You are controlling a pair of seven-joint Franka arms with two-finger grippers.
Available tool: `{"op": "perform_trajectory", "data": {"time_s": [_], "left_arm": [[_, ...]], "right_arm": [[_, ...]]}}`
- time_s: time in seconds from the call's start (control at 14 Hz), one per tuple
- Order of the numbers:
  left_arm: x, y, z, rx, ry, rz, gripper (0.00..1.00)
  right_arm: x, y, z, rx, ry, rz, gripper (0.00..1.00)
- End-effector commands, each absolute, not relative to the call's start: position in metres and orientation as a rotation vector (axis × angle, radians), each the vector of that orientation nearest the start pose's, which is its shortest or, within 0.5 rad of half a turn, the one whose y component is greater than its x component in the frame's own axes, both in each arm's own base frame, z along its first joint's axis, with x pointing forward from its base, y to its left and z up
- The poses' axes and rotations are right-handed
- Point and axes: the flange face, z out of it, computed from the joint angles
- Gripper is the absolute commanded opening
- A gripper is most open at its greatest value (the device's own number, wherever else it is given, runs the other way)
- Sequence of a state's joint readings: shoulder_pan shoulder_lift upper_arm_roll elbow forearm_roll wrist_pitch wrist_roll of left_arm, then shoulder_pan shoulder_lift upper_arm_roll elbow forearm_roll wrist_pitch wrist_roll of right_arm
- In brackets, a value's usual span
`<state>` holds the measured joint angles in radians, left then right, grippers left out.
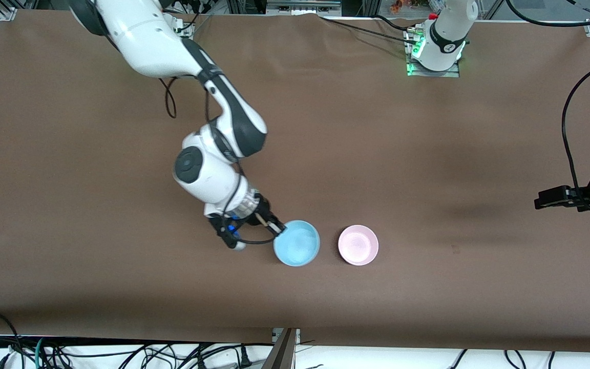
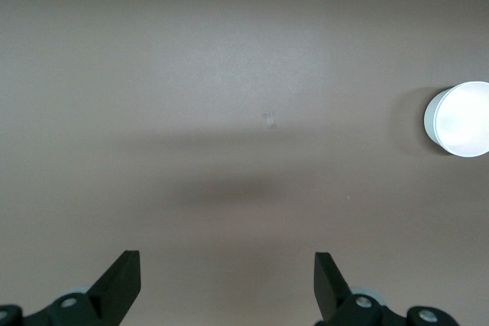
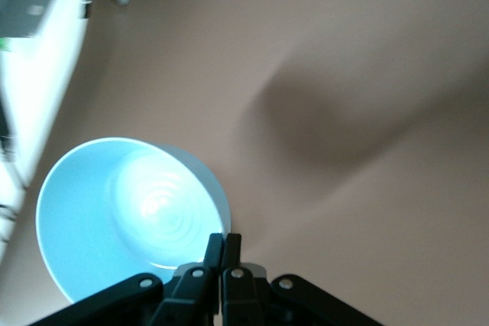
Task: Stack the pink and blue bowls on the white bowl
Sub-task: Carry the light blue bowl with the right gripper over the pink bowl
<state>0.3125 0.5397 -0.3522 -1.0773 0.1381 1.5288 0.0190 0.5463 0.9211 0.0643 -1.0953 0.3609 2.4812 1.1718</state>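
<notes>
Right pincer (image 1: 278, 229) grips blue bowl (image 1: 297, 243) rim beside pink bowl (image 1: 358, 245); left pincer (image 2: 228, 284) gapes.

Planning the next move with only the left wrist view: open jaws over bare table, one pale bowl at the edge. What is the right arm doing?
Observer: The right gripper has its jaws shut on the rim of the blue bowl.
Operator: What colour is my pale bowl?
Observer: The front view shows it is the pink bowl, beside the blue bowl, toward the left arm's end of the table.
Operator: Where is my arm relative to them?
Observer: The left gripper waits over bare table at its own end, apart from both bowls.
</notes>
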Motion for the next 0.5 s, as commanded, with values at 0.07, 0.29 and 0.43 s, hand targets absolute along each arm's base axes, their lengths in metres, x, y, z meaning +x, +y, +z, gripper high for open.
{"op": "perform_trajectory", "data": {"time_s": [0.07, 0.29, 0.43], "left_arm": [[0.686, 0.057, 0.532, -3.170, 0.048, 0.109, 1.00], [0.684, 0.057, 0.531, -3.172, 0.045, 0.128, 1.00], [0.684, 0.057, 0.531, -3.172, 0.045, 0.128, 1.00]], "right_arm": [[0.660, 0.502, 0.286, -2.119, 1.078, -0.081, 0.00], [0.643, 0.535, 0.276, -2.052, 1.084, -0.071, 0.00], [0.630, 0.549, 0.269, -2.029, 1.067, -0.088, 0.00]]}}
